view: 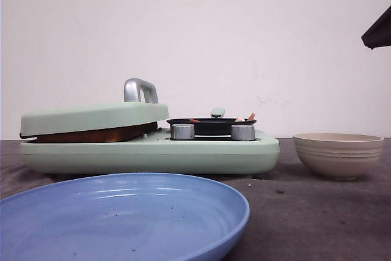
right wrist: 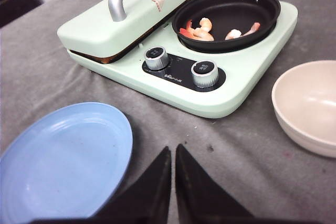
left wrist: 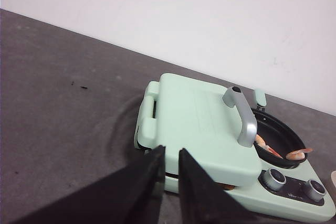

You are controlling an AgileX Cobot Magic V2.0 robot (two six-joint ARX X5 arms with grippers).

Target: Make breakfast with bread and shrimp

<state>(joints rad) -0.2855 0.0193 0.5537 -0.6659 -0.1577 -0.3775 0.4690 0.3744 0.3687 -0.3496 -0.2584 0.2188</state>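
Several small pink-orange shrimp (right wrist: 202, 31) lie in the black pan (right wrist: 262, 9) on the mint-green breakfast maker (right wrist: 252, 85); they also show in the left wrist view (left wrist: 296, 155) and the front view (view: 247, 117). The press lid (view: 91, 117) with its silver handle (view: 139, 90) is down. The bread is hidden under it; only a brown edge (right wrist: 105, 59) shows in the gap. My left gripper (left wrist: 170, 153) hovers over the lid's near corner, jaws a narrow slit apart, empty. My right gripper (right wrist: 172, 150) is shut and empty above the cloth between plate and bowl.
An empty blue plate (view: 122, 212) lies in front of the maker, also in the right wrist view (right wrist: 63, 156). An empty beige bowl (view: 338, 154) stands to its right. Two silver knobs (right wrist: 156, 57) sit on the maker's front. Grey cloth covers the table.
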